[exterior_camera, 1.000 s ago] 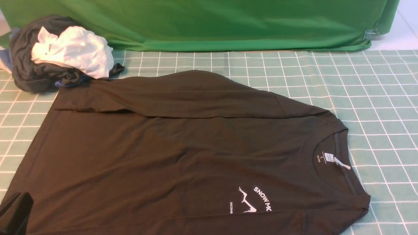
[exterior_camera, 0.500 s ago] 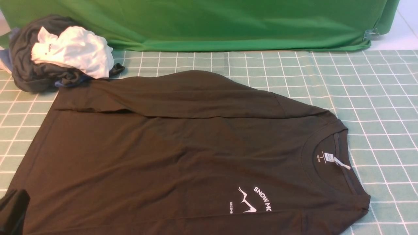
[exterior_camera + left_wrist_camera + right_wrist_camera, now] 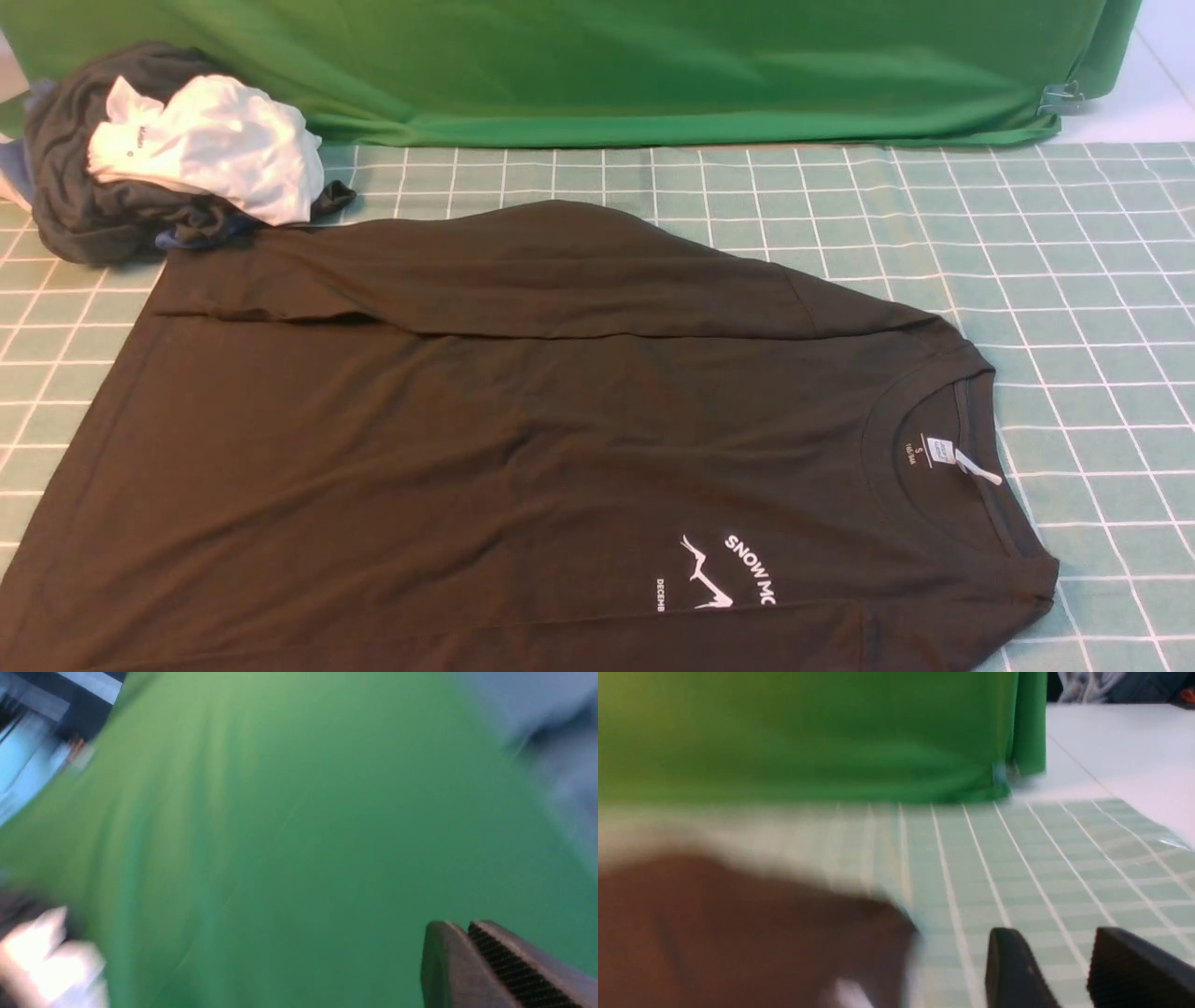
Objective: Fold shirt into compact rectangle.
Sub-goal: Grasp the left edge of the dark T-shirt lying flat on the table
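Our left gripper (image 3: pixel 467 927) was clenched empty, our right gripper (image 3: pixel 1055 940) parted in the air, clear of the dark brown long-sleeved fabric shirt (image 3: pixel 523 439), which we judged soft, limp, best pinched at its edges.

Shirt (image 3: pixel 523 448) on mat (image 3: pixel 1074 280), clothes pile (image 3: pixel 140 168) behind left

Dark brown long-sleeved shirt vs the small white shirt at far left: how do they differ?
The dark brown long-sleeved shirt lies spread flat and is far larger; the small white shirt is crumpled. The brown one lies on the green checked mat; the white one sits atop a bunched dark grey garment. Both carry small print.
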`<move>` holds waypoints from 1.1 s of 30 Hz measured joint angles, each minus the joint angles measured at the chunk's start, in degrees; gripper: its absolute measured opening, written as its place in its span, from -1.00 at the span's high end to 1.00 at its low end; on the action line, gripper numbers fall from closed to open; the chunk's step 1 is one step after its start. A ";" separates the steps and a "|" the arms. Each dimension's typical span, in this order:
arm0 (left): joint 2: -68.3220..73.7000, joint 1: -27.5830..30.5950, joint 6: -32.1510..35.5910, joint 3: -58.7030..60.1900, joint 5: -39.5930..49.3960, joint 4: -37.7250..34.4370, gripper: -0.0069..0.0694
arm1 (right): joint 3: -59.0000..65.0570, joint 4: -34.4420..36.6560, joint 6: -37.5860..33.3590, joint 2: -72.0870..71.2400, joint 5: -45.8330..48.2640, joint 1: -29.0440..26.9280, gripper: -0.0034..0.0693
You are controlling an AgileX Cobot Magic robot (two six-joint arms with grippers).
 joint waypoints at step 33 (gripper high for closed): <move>67.21 0.22 11.59 -36.47 88.07 25.12 0.78 | -43.57 8.04 -11.23 36.10 42.88 4.48 0.83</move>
